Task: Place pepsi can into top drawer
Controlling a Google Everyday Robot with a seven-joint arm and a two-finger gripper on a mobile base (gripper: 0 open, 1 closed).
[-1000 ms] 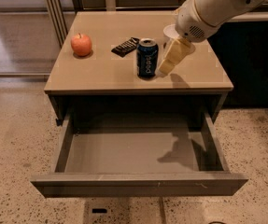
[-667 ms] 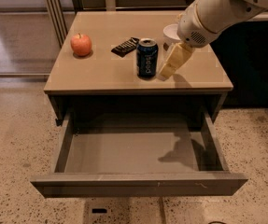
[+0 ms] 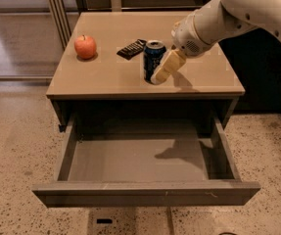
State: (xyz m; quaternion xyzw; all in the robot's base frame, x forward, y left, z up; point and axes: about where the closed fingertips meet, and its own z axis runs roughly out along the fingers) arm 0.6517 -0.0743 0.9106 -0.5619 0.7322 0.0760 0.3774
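Note:
The pepsi can (image 3: 152,58) is dark blue with a silver top and stands upright on the tan cabinet top (image 3: 105,75), near its front edge. My gripper (image 3: 160,73) comes in from the upper right on a white arm and sits low against the can's right side, overlapping it in view. The can still rests on the cabinet top. The top drawer (image 3: 145,192) is pulled fully out below, and its plain grey interior (image 3: 130,160) holds nothing.
A red apple (image 3: 85,46) sits at the left of the cabinet top. A black snack bar wrapper (image 3: 131,48) lies just behind and left of the can. Speckled floor surrounds the cabinet, with dark furniture to the right.
My gripper has moved left and slightly down, from beside the can to against its right side. The can, the apple and the drawer have not moved.

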